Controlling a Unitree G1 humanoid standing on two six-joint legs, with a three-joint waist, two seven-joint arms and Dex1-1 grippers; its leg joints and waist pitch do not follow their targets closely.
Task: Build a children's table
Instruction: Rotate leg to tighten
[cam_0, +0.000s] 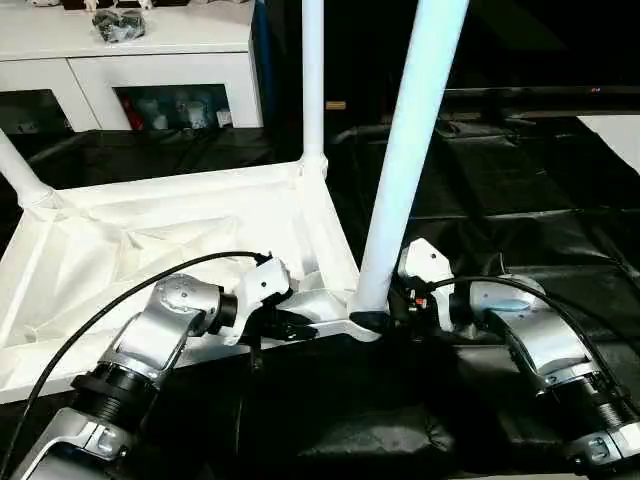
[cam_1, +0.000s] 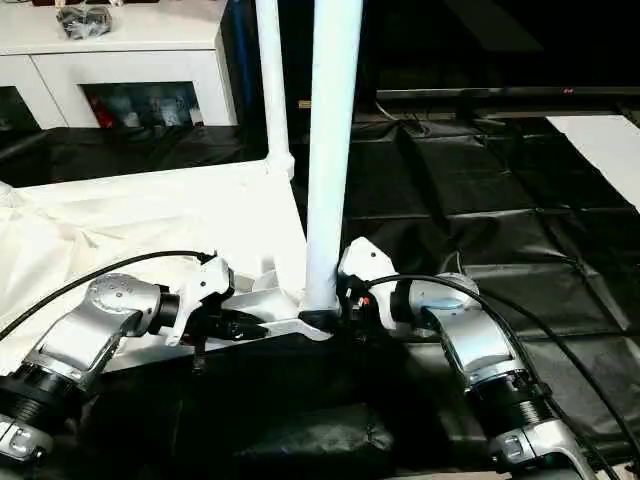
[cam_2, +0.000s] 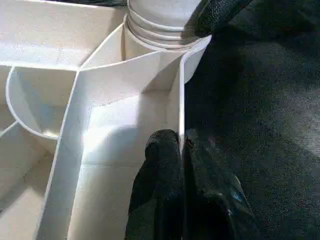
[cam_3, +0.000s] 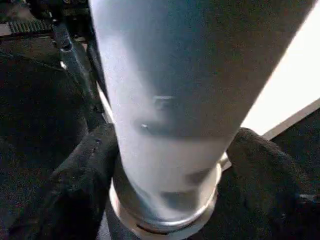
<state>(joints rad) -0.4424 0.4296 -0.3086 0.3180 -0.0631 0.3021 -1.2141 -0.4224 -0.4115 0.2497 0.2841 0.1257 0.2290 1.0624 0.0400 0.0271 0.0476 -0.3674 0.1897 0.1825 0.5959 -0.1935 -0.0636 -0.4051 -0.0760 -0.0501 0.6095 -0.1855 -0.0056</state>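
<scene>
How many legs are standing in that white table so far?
3: the near leg in the corner socket between the pincers, a far leg at the back corner, and a leg at the far left corner. Others may be hidden.

Black wrinkled sheeting (cam_0: 520, 200) covers the work surface. White cabinet (cam_0: 150, 60) stands at the far side, glass doors (cam_0: 175, 105) showing small coloured items inside, too small to identify. Dark bundled object (cam_0: 118, 25) sits on the cabinet top. White sheet edge (cam_1: 605, 140) lies on the sheeting at far right.
</scene>
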